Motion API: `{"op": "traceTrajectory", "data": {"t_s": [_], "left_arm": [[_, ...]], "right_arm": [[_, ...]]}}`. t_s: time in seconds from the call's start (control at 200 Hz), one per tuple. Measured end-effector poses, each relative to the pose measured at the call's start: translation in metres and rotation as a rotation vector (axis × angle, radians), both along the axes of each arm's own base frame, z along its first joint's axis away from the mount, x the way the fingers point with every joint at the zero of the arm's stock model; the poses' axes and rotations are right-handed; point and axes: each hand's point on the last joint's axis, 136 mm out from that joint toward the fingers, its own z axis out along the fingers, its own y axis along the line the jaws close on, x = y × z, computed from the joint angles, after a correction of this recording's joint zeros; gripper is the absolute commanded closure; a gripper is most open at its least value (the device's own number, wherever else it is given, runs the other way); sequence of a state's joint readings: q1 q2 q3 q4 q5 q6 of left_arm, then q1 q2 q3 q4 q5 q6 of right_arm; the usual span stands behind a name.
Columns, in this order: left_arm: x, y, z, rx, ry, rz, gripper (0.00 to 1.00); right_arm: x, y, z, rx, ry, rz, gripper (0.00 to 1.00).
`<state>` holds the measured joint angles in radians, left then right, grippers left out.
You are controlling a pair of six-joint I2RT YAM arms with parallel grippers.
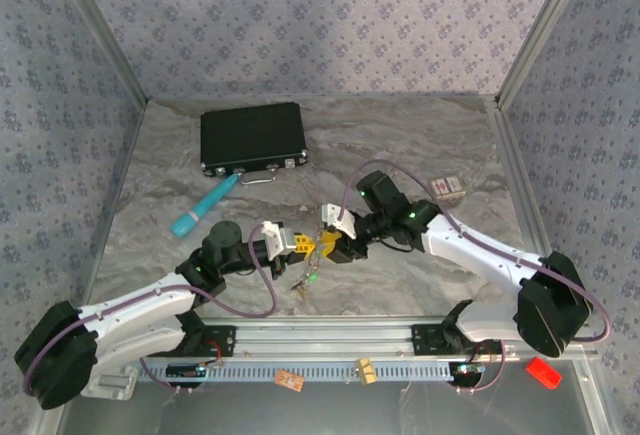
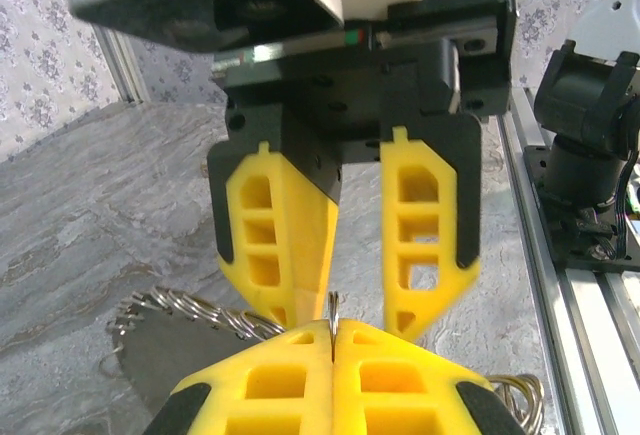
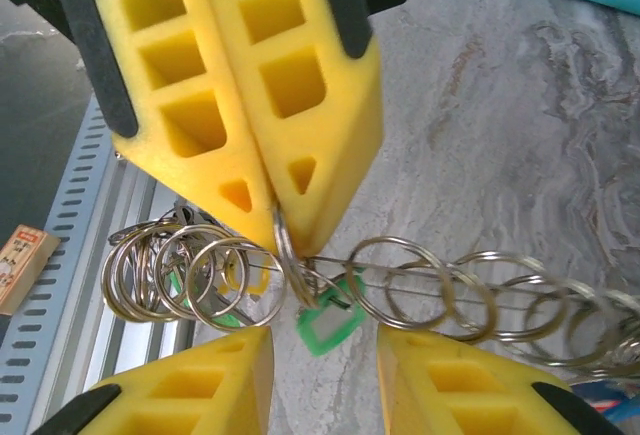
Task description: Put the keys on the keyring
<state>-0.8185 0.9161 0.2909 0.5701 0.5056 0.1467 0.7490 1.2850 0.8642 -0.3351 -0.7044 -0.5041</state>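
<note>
My left gripper (image 1: 303, 245) is shut on a thin metal ring (image 2: 332, 307), pinched edge-on between its yellow fingertips. In the right wrist view that ring (image 3: 284, 251) hangs on the keyring's thin wire (image 3: 420, 267), along with several silvery split rings (image 3: 180, 275). A green key (image 3: 336, 317) dangles under the pinched ring, and a yellow key (image 3: 240, 277) sits behind the rings. The bunch of keys (image 1: 305, 279) hangs just above the table. Tip to tip with the left one, my right gripper (image 1: 332, 247) stands open, its fingers (image 2: 268, 255) astride the ring and holding nothing.
A black case (image 1: 252, 138) lies at the back left, with a teal tube (image 1: 203, 207) in front of it. A small box (image 1: 450, 187) sits at the right. The metal rail (image 1: 330, 340) runs along the near edge, a red piece (image 1: 544, 371) beyond it.
</note>
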Motion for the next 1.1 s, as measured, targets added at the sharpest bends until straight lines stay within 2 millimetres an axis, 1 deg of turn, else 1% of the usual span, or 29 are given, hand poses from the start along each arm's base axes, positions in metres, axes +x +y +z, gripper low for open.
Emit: {"op": "traceTrajectory", "data": {"t_s": [0.18,0.33,0.485,0.57,0.64,0.795,0.929,1.019,1.099], "left_arm": [[0.000,0.000,0.003,-0.010,-0.007,0.001,1.00],[0.001,0.000,0.004,-0.014,-0.011,0.001,1.00],[0.001,0.000,0.008,-0.029,-0.011,0.006,1.00],[0.001,0.000,0.009,-0.037,-0.010,0.008,1.00],[0.002,0.000,0.010,-0.045,-0.011,0.012,1.00],[0.002,0.003,0.013,-0.056,-0.017,0.027,1.00],[0.003,0.005,0.015,-0.063,-0.026,0.043,1.00],[0.004,0.007,0.017,-0.066,-0.030,0.054,1.00],[0.005,0.007,0.015,-0.056,-0.028,0.060,1.00]], "right_arm": [[-0.004,0.002,-0.012,0.000,0.021,-0.004,0.65],[-0.003,0.002,-0.019,0.004,0.028,-0.026,0.64],[0.001,0.005,-0.023,0.022,0.010,-0.056,0.64],[0.005,0.009,-0.022,0.041,-0.011,-0.072,0.66],[0.009,0.012,-0.018,0.062,-0.030,-0.085,0.70],[0.016,0.014,-0.016,0.080,-0.059,-0.114,0.83],[0.017,0.011,-0.009,0.089,-0.087,-0.126,0.90],[0.018,0.006,-0.006,0.083,-0.104,-0.135,0.95],[0.017,0.002,-0.004,0.073,-0.115,-0.132,1.00]]}}
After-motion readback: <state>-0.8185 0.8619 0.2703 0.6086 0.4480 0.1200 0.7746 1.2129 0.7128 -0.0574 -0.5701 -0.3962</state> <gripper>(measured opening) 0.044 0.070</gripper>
